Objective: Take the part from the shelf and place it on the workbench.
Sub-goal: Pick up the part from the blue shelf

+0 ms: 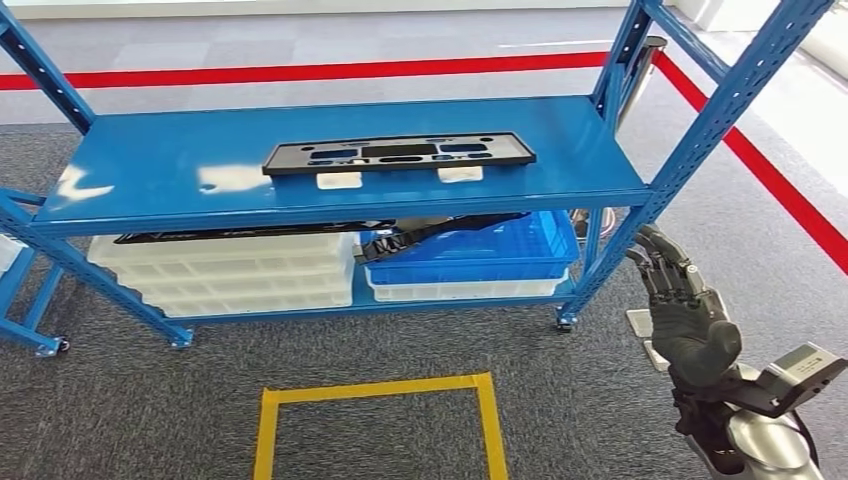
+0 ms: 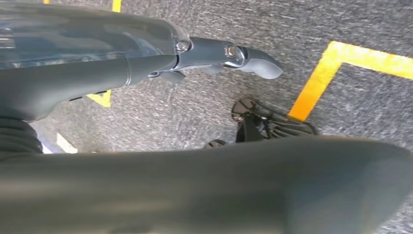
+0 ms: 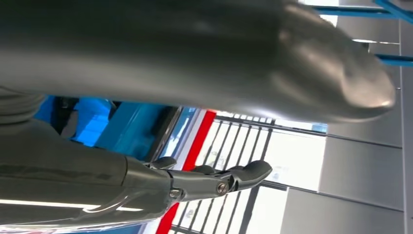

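Observation:
A long flat black plastic part (image 1: 399, 154) with several cut-outs lies across the top level of the blue shelf (image 1: 180, 165). My right hand (image 1: 688, 322) is raised at the lower right, outside the shelf's right post, fingers apart and empty, well below and to the right of the part. The right wrist view has the same hand's fingers (image 3: 229, 178) stretched out with nothing between them. My left hand (image 2: 219, 53) hangs over the grey carpet, its fingers extended and holding nothing.
On the lower shelf sit stacked white trays (image 1: 230, 275) with a dark part on top and a blue crate (image 1: 480, 255) holding another black part. A yellow taped square (image 1: 380, 420) marks the carpet in front. Red floor tape (image 1: 770, 180) runs behind and to the right.

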`<state>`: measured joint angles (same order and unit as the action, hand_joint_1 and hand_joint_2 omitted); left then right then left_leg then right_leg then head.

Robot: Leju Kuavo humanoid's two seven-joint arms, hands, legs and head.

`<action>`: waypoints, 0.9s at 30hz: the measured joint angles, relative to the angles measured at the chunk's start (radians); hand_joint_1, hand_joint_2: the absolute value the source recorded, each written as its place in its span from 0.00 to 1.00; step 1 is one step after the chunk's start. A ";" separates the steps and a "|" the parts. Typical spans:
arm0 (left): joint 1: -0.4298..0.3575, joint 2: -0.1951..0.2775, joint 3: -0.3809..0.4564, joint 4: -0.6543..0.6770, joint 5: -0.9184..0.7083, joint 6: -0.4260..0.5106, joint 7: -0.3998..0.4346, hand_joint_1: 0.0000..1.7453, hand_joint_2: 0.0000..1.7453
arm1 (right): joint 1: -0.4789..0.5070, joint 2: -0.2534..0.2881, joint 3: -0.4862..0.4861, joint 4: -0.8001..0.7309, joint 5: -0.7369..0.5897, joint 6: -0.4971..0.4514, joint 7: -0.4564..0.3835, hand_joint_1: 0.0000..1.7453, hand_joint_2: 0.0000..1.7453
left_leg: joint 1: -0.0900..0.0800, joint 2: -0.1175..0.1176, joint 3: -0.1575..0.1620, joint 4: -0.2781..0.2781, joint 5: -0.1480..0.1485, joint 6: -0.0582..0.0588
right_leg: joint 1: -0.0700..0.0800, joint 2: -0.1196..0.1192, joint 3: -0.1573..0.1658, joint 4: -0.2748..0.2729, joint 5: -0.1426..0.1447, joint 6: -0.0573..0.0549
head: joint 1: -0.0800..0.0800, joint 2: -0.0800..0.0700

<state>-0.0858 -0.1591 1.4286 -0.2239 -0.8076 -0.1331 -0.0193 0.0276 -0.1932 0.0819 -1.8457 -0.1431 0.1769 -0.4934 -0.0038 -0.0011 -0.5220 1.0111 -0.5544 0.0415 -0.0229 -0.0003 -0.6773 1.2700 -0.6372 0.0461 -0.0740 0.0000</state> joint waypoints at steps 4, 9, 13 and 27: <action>-0.002 0.000 -0.001 0.000 0.000 0.000 -0.003 0.00 0.00 | 0.003 -0.001 0.000 -0.002 0.007 -0.009 0.001 0.00 0.00 | 0.003 0.000 0.037 0.002 -0.032 -0.019 | 0.004 -0.003 0.059 -0.196 0.118 -0.009 | 0.000 0.000; -0.003 0.000 -0.001 0.000 -0.001 0.000 -0.004 0.00 0.00 | 0.005 -0.002 0.000 -0.013 0.010 -0.010 0.001 0.00 0.00 | 0.002 0.000 0.033 0.048 -0.047 -0.045 | 0.002 -0.002 0.080 -0.212 0.103 -0.048 | 0.000 0.000; -0.005 0.000 -0.002 0.000 -0.002 0.000 -0.005 0.00 0.00 | 0.006 -0.002 0.001 -0.018 0.011 -0.011 0.001 0.00 0.00 | 0.009 0.000 -0.108 0.265 -0.122 -0.065 | 0.000 0.000 0.102 -0.215 0.082 -0.058 | -0.001 0.000; -0.001 0.008 -0.002 0.002 -0.009 0.001 -0.011 0.00 0.00 | 0.009 -0.015 -0.001 -0.040 0.013 -0.027 0.004 0.00 0.00 | -0.009 -0.001 -0.032 0.004 0.030 0.013 | 0.001 0.002 0.103 -0.078 -0.023 -0.017 | 0.000 0.000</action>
<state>-0.0867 -0.1511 1.4266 -0.2222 -0.8163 -0.1322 -0.0302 0.0368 -0.2086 0.0810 -1.8856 -0.1305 0.1495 -0.4891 -0.0124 -0.0017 -0.5540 1.0152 -0.5246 0.0541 -0.0215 0.0020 -0.5740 1.1918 -0.6601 0.0294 -0.0737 0.0000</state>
